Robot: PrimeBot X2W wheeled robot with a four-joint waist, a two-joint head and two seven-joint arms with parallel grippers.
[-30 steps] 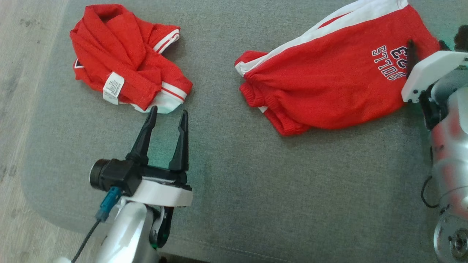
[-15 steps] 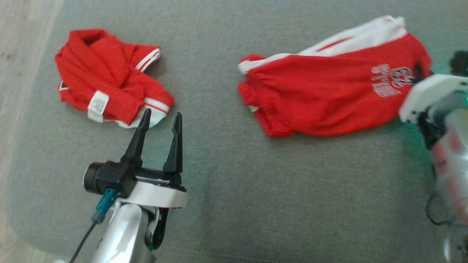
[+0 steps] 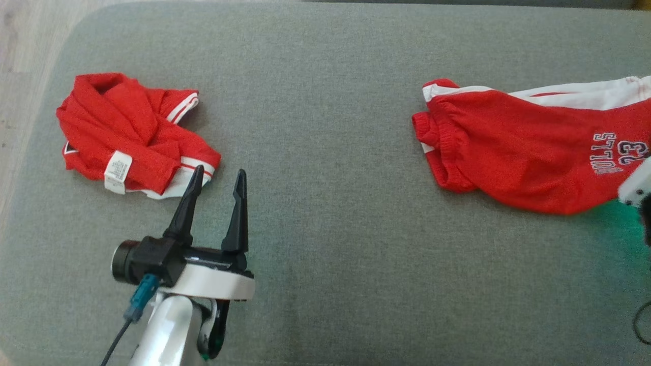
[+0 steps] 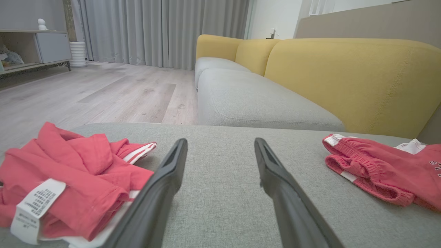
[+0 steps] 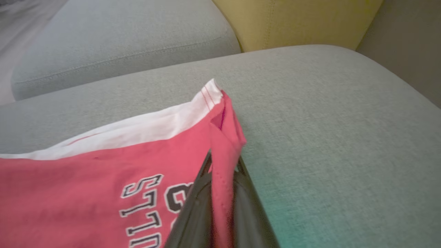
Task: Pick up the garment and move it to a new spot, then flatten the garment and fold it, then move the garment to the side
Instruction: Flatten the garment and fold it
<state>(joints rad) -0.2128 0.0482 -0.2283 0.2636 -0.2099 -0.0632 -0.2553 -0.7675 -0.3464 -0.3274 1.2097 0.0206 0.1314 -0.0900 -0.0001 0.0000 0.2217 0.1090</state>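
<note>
The garment, red shorts [image 3: 519,152] with a white side stripe and "BULLS 23" lettering, lies on the grey cushion [image 3: 325,254] at the right. My right gripper [image 5: 223,165] is shut on the shorts' [image 5: 103,165] red hem, which stands up pinched between its dark fingers. The white housing of that arm [image 3: 635,187] shows at the right edge of the head view. My left gripper [image 3: 217,175] is open and holds nothing. It hovers just right of a crumpled red shirt [image 3: 132,132], and its left fingertip is close to the shirt's white hem. In the left wrist view the shorts [image 4: 375,172] lie at the right.
The crumpled shirt [image 4: 69,165] has a white care label. A yellow sofa back [image 4: 344,75] rises behind the cushion. A second grey seat [image 4: 255,103] lies beyond it, and wood floor [image 4: 103,93] lies to the left. The cushion's rounded left edge [image 3: 30,152] is near the shirt.
My right gripper has shut on the shorts' hem and dragged the shorts to the right, widening the gap to the shirt. The head camera has shifted. My left gripper stays open by the shirt.
</note>
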